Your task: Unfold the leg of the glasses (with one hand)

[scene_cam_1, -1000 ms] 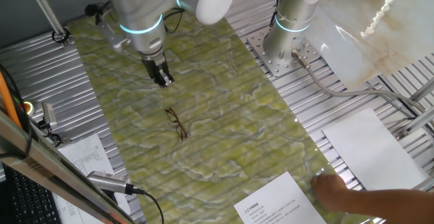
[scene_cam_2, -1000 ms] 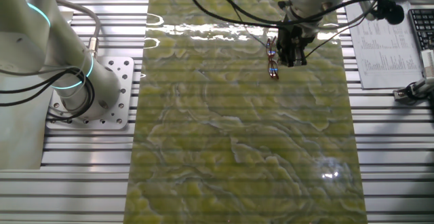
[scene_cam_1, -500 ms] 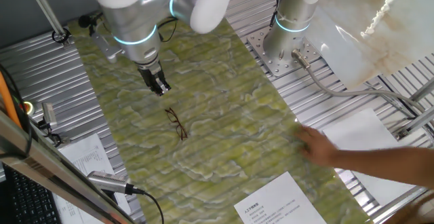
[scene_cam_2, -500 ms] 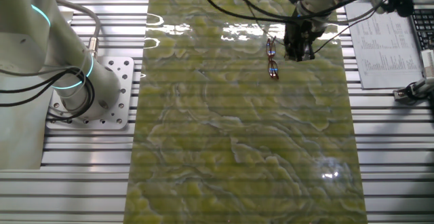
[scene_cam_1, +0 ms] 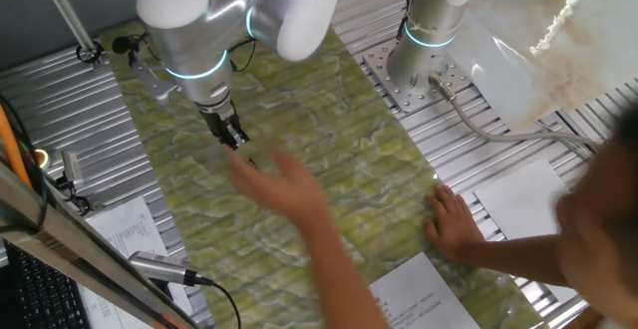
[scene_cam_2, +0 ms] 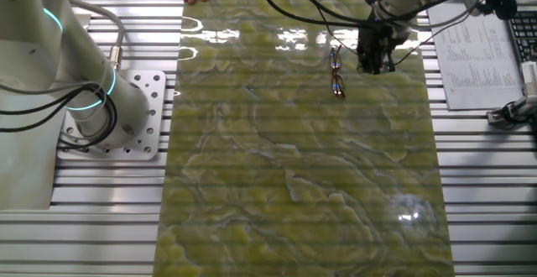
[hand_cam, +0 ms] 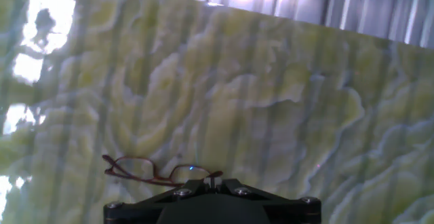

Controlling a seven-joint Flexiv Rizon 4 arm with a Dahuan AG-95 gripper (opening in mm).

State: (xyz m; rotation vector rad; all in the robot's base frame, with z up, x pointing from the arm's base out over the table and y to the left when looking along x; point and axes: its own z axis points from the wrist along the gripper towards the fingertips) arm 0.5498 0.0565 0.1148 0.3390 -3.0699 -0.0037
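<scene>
The glasses (scene_cam_2: 336, 72) lie flat on the green marbled mat (scene_cam_2: 294, 159), thin dark frame, small. In the hand view they (hand_cam: 146, 170) lie just beyond my fingertips, to the left. I cannot tell how the leg stands. My gripper (scene_cam_2: 372, 61) hangs just right of the glasses, apart from them, jaws together and empty. It also shows in one fixed view (scene_cam_1: 227, 135) and at the bottom of the hand view (hand_cam: 212, 178). In that fixed view a blurred human hand (scene_cam_1: 279, 184) covers the glasses.
A human arm (scene_cam_1: 339, 269) reaches over the mat from the front. A second hand (scene_cam_1: 449, 219) rests on the mat's right edge. A second robot's base (scene_cam_2: 109, 109) stands left of the mat. Printed papers (scene_cam_2: 478, 54) lie to the right.
My gripper has drawn sideways away from the glasses, which stayed where they were. A human arm has swept in over the mat and now covers the glasses in one fixed view.
</scene>
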